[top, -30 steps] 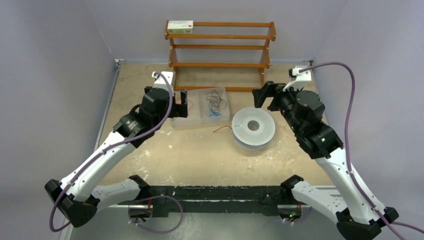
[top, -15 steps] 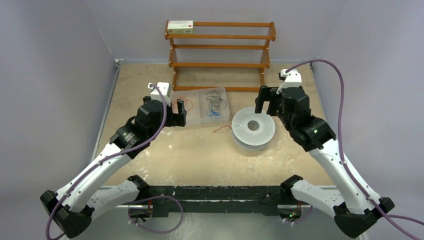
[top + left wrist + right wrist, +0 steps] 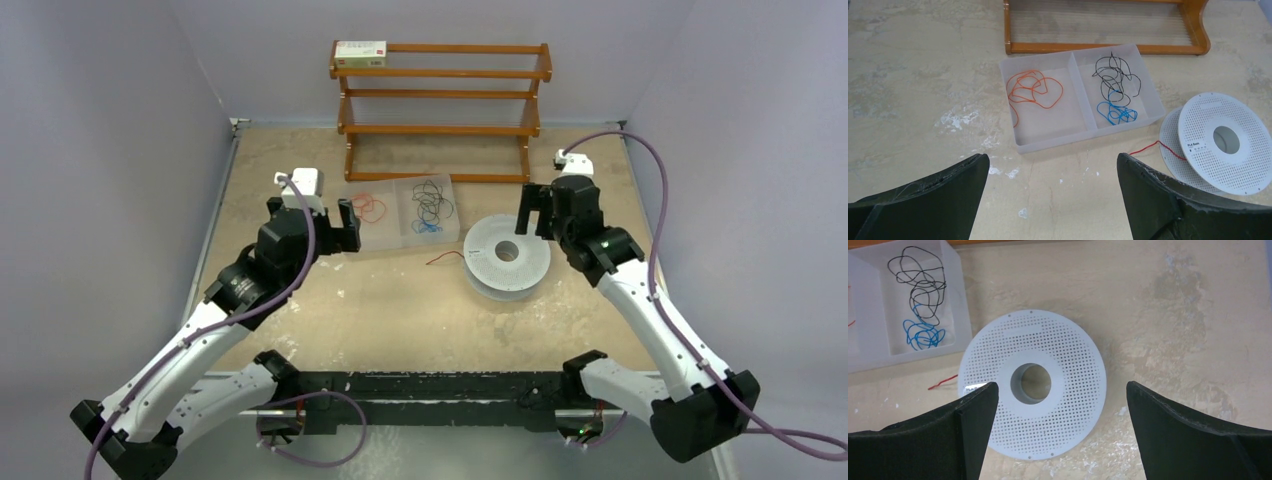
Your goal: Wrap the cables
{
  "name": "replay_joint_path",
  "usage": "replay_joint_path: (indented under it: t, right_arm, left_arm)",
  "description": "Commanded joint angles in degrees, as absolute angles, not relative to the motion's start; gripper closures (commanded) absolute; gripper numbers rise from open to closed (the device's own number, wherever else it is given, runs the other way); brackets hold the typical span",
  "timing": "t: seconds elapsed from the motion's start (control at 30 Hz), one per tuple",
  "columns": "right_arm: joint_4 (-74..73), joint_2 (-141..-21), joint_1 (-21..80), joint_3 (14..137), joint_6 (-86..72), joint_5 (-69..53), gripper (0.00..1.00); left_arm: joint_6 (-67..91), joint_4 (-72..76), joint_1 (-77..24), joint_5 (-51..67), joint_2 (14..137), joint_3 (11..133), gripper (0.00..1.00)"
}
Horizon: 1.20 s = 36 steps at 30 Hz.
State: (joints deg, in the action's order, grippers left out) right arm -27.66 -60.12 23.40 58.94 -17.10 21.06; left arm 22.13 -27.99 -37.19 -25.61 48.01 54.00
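The cables lie loose. An orange cable fills the left compartment of a clear tray. Black cable and blue cable share the right compartment. A red cable runs from the grey-white spool onto the table. My left gripper is open and empty, left of the tray. My right gripper is open and empty above the spool's far-right side.
A wooden rack stands behind the tray, with a small box on its top shelf. Walls close in on the left, right and back. Thick purple cords hang from both arms.
My left gripper has drawn back slightly leftwards, uncovering more of the orange cable. My right arm has swung so its gripper sits closer over the spool. The cables and spool have not moved.
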Motion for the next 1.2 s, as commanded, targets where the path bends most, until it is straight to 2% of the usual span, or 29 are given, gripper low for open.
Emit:
replay_joint_path:
  t: [0.0, 0.2, 0.57, 0.77, 1.17]
  right_arm:
    - [-22.93, -60.13, 17.77, 57.34, -18.51, 14.62, 0.01]
    - [-21.35, -61.09, 12.92, 52.50, -24.10, 10.59, 0.01]
    - [-12.07, -59.84, 1.15, 42.08, -27.71, -6.77, 0.01]
    - [-3.73, -63.08, -4.87, 36.33, -30.33, -20.67, 0.02]
    - [10.00, -70.65, -11.01, 28.67, -34.70, -35.95, 0.06]
  left_arm:
    - [23.25, -25.93, -36.90, -28.48, 46.65, 53.81, 0.00]
    - [23.47, -25.97, -36.91, -27.47, 46.85, 54.05, 0.00]
    - [23.73, -26.02, -36.88, -26.36, 47.04, 53.90, 0.00]
    - [23.90, -26.02, -36.90, -25.49, 46.92, 53.87, 0.00]
    - [23.73, -26.10, -36.91, -25.16, 47.12, 53.86, 0.00]
